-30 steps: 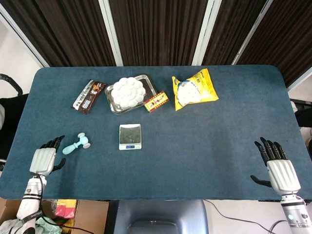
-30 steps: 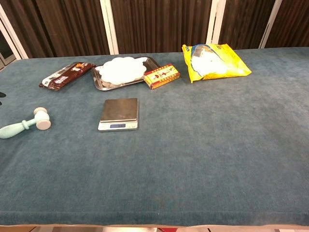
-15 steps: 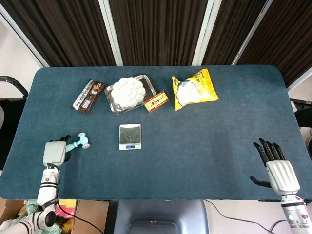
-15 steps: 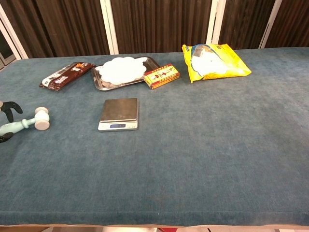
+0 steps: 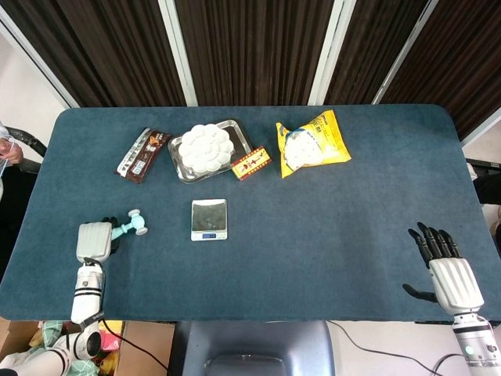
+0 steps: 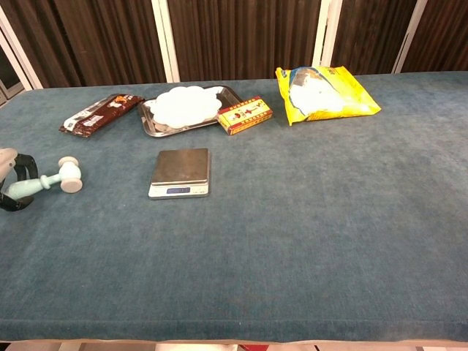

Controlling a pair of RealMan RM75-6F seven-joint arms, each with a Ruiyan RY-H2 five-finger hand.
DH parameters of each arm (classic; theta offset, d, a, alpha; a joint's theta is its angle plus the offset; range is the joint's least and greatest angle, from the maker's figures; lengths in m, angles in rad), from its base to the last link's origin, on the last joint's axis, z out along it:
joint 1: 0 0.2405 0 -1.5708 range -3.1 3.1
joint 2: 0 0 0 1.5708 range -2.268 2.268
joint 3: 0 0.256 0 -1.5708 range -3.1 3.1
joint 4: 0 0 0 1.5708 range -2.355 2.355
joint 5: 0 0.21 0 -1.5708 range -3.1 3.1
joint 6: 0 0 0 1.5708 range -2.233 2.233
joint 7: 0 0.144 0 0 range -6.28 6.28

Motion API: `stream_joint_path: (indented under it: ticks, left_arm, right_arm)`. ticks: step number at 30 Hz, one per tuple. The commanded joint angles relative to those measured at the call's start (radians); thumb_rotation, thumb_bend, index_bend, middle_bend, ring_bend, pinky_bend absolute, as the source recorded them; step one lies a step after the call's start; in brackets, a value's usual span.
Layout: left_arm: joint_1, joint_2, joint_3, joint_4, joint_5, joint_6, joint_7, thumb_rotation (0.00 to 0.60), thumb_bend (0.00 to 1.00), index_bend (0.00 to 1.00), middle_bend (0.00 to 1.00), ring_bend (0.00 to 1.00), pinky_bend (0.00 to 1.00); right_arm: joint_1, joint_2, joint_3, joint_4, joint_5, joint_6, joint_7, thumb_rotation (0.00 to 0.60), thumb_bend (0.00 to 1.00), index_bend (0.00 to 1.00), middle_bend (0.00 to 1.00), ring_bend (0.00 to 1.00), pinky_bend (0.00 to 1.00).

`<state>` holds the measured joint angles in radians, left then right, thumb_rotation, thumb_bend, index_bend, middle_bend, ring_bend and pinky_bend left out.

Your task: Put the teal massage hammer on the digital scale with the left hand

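The teal massage hammer (image 5: pixel 131 227) lies at the table's near left, its white head (image 6: pixel 71 175) pointing toward the digital scale (image 5: pixel 209 218). My left hand (image 5: pixel 93 242) sits over the handle end, and in the chest view its dark fingers (image 6: pixel 25 170) curl around the teal handle (image 6: pixel 33 186). The scale (image 6: pixel 180 172) stands bare, about a hand's width to the right of the hammer head. My right hand (image 5: pixel 448 273) rests at the near right edge with its fingers spread and nothing in it.
Behind the scale stand a metal tray (image 5: pixel 241 135) holding a white scalloped dish, a red box (image 5: pixel 250 163), a yellow snack bag (image 5: pixel 311 145) and a dark chocolate bar (image 5: pixel 143 154). Blue cloth (image 5: pixel 329 235) covers the table.
My left hand moved in from the table's left edge onto the hammer handle and closed around it. The hammer head shifted slightly up and to the right. The right hand stayed put.
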<state>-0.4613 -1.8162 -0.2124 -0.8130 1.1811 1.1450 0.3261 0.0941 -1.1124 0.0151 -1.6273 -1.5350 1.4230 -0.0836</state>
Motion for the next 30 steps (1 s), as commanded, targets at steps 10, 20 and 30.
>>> stream_joint_path:
  ticks: [10,20,30]
  left_arm:
    - [-0.012,-0.019,-0.035,0.010,0.026,0.042,-0.160,0.600,0.40,0.69,0.71,0.78,0.67]
    - [-0.091,-0.082,-0.094,-0.072,0.030,0.107,-0.062,0.600,0.40,0.69,0.71,0.79,0.67]
    - [-0.116,-0.116,-0.070,-0.212,0.059,0.158,0.094,0.600,0.40,0.69,0.71,0.80,0.67]
  right_arm:
    - [0.003,-0.004,-0.004,-0.003,-0.002,-0.009,-0.011,0.600,0.21,0.00,0.00,0.00,0.00]
    - [0.012,-0.008,-0.007,-0.009,0.001,-0.028,-0.022,0.600,0.21,0.00,0.00,0.00,0.00]
    - [0.014,0.005,-0.005,-0.007,0.008,-0.034,0.003,0.600,0.21,0.00,0.00,0.00,0.00]
